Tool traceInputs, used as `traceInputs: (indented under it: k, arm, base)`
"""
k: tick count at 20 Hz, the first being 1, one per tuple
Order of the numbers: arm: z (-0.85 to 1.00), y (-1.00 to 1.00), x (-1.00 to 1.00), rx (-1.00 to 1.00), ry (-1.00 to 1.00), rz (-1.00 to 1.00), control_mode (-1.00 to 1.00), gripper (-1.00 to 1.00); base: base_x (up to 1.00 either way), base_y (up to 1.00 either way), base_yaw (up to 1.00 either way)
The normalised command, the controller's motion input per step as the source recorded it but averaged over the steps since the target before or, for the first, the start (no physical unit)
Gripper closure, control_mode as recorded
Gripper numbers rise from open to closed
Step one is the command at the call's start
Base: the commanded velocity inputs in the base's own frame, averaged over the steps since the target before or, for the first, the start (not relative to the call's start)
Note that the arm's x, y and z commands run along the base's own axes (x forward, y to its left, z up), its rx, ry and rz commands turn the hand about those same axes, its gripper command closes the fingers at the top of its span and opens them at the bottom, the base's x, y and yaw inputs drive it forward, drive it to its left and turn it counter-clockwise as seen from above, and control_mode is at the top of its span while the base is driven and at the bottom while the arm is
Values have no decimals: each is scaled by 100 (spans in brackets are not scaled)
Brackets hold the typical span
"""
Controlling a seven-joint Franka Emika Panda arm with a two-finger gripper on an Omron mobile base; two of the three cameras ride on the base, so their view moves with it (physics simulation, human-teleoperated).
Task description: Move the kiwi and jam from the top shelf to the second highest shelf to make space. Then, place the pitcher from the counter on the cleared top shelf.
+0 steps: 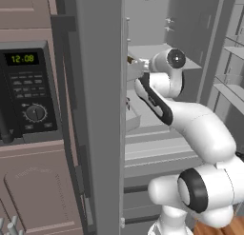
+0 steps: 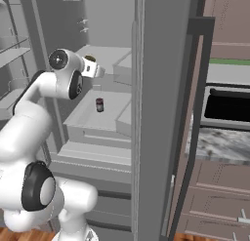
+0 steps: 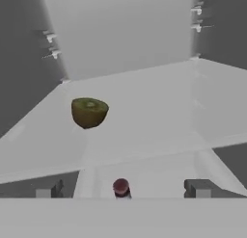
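The kiwi, a halved olive-brown fruit, rests on the pale-grey top shelf of the open fridge, ahead and left of my gripper. Both dark fingertips stand far apart with nothing between them, so the gripper is open. From the right base view the gripper hovers at the top shelf's front edge, just short of the kiwi. The jam, a dark jar with a reddish band, stands upright on the second highest shelf below; its lid shows between the fingertips. The counter lies right; the pitcher is out of view.
The fridge's grey door edge stands close on the arm's left, another upright panel close on its right. Door bins line the far side. A black microwave sits in the cabinets at left. Fridge drawers lie below the shelves.
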Motion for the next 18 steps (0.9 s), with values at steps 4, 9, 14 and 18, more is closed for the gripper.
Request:
traceInputs:
  k: [4,9,14,18]
  arm:
    - [0,5,44,1,1,6,-100,-100]
    - [0,25,45,0,1,7,-100,-100]
    - [0,16,48,0,0,1,-100,-100]
    - [0,3,41,0,1,0,-100,-100]
  base:
    - [0,0,0]
    - [0,0,0]
    - [0,0,0]
    - [0,0,0]
